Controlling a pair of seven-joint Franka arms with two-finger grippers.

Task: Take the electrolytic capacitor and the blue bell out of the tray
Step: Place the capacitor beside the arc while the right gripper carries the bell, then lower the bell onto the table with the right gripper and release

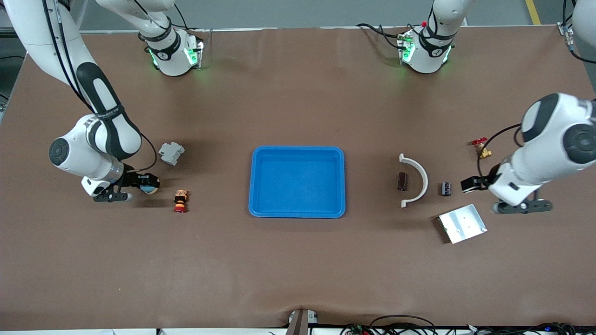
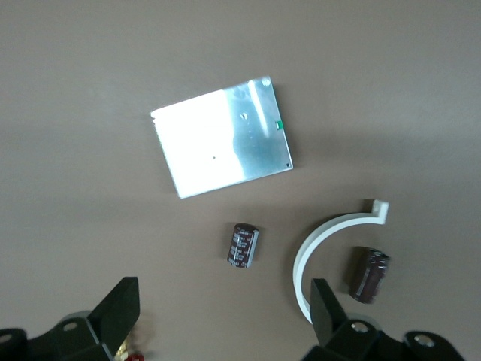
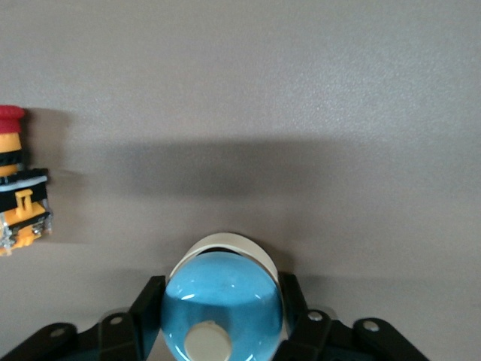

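We find the tray (image 1: 298, 182) empty, the electrolytic capacitor (image 1: 446, 188) already out. Right gripper (image 1: 128, 187) clasps the blue bell (image 1: 149, 185) at table level; release should follow. Left gripper (image 1: 522, 206) is moving, spread wide.

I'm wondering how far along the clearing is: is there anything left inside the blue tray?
No, the tray shows only its bare blue floor in the front view, with nothing lying in it.

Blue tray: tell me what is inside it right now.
Nothing shows inside the tray; its whole floor is uncovered in the front view. The blue bell sits between the right gripper's fingers, off the tray, toward the right arm's end.
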